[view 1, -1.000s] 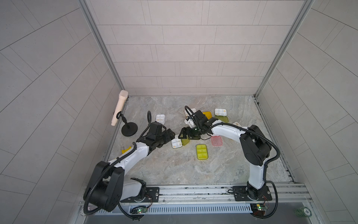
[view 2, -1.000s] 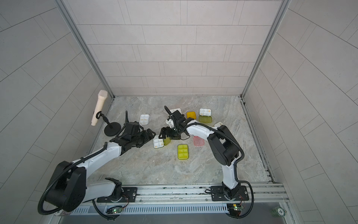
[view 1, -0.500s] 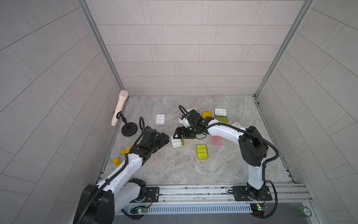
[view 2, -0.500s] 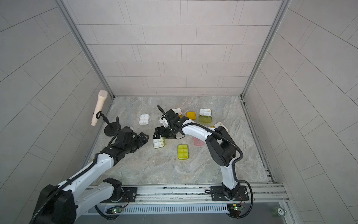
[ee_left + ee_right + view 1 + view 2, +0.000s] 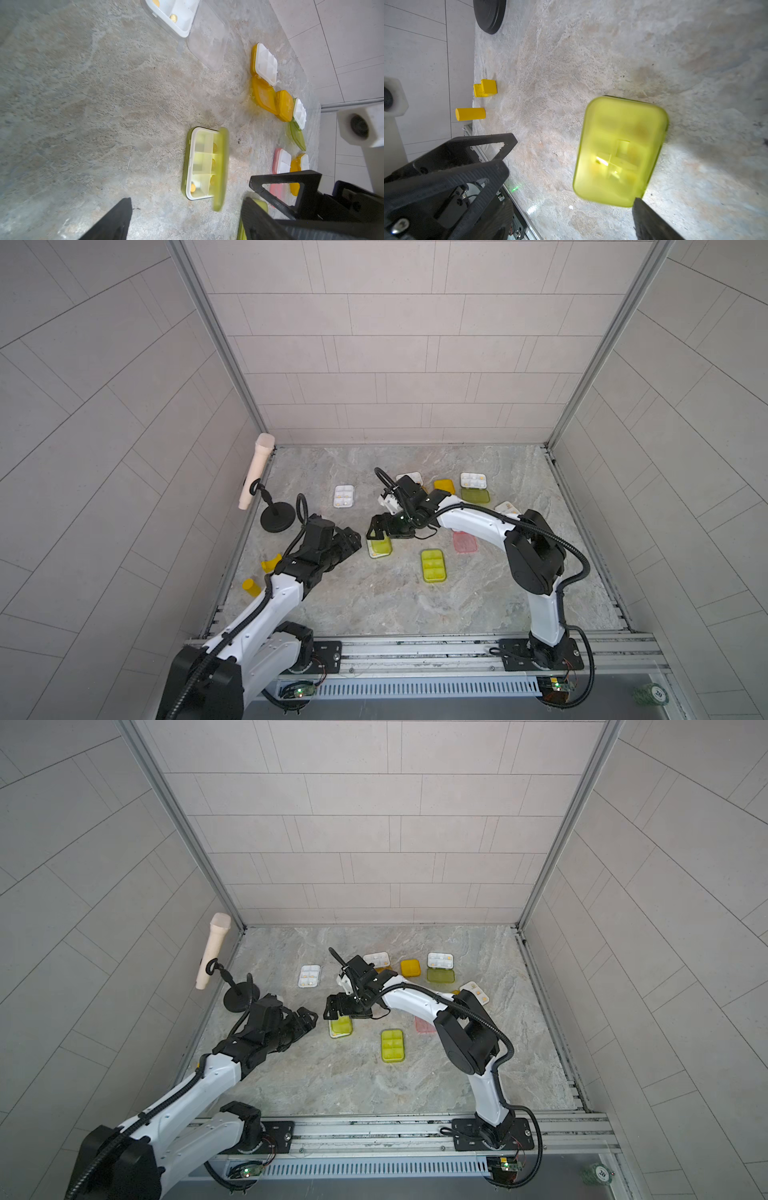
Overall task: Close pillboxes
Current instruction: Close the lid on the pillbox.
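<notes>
Hovering over the half-shut yellow-green translucent-lidded plastic pillbox (image 5: 380, 548) on the grey stone tabletop (image 5: 374, 605), the right gripper (image 5: 376, 531) is holding its jaws spread and empty, one fingertip (image 5: 646, 213) at the lid's edge; the left gripper (image 5: 354, 541), likewise spread, is hanging just beside.

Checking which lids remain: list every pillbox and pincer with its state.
clear box: open
back orange box: open
middle orange box: shut
right orange box: open
back green box: open
pink box: open
front green box: shut
left green box: lid partway down
right pincer: open
left pincer: open, empty
</notes>
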### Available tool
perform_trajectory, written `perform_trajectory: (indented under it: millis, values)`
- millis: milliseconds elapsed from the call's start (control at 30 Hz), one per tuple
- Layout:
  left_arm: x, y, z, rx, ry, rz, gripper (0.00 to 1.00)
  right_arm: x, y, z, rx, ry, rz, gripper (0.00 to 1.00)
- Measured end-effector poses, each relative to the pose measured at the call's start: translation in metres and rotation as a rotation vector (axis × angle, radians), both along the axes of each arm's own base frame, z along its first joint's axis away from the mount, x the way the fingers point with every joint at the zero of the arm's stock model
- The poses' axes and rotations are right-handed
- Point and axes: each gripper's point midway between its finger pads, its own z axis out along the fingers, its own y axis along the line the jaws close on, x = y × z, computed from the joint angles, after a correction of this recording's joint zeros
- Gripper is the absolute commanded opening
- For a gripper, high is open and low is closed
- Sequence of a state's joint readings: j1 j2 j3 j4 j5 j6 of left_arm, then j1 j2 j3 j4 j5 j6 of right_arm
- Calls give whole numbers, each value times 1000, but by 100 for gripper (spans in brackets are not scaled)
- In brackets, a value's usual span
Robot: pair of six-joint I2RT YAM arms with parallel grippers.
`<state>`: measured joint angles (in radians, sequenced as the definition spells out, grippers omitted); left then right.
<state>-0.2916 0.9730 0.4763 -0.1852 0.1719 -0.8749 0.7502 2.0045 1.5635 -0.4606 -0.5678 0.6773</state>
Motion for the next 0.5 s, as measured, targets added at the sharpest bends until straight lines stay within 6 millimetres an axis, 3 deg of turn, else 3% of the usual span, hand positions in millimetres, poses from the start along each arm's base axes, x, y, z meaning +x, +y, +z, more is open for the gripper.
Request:
perform_trajectory:
  millis: [500]
  values:
    - [0, 5, 4, 1, -16, 17, 87, 21, -34, -21, -283, -111, -84, 90]
